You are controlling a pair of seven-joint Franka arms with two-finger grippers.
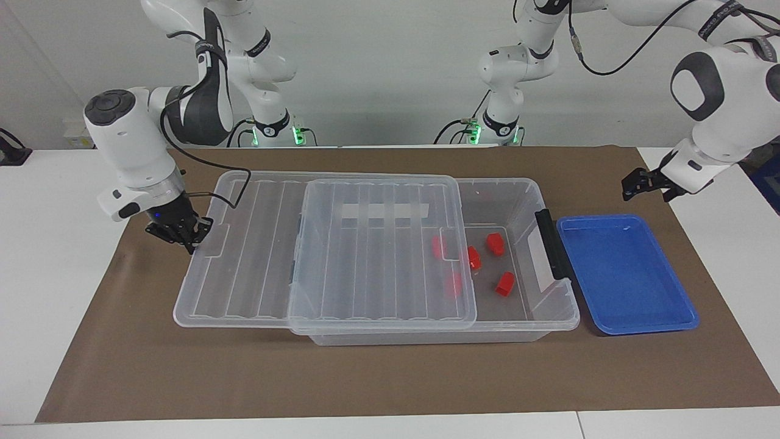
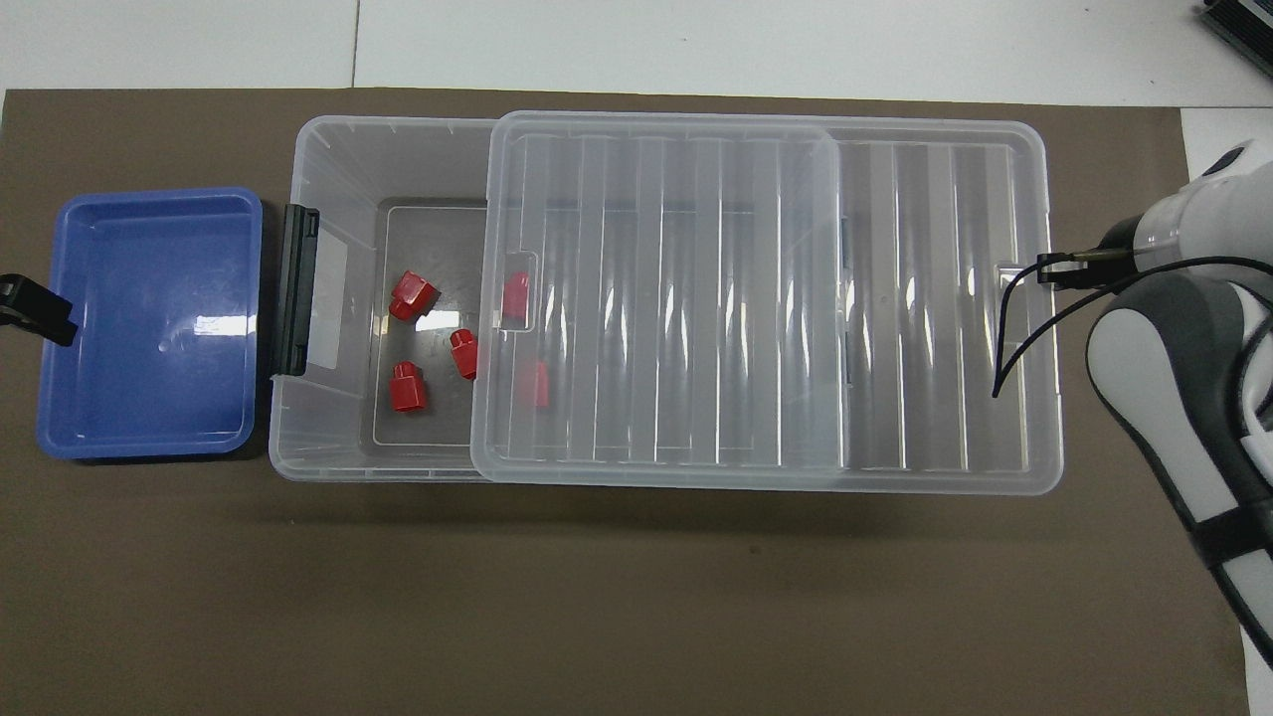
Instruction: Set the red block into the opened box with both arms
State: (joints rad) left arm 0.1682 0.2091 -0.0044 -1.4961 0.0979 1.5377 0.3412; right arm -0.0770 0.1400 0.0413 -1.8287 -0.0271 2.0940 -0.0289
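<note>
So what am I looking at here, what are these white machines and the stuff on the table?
Two white robot arms, each ending in a small black pincer. One picture looks at them from across the table, the other steeply down from above. On the brown mat sits a clear box with five red blocks inside, its lid slid partway across, and beside it an empty blue tray. The right gripper is shut on the lid's end tab. The left gripper holds nothing, up near the tray.
</note>
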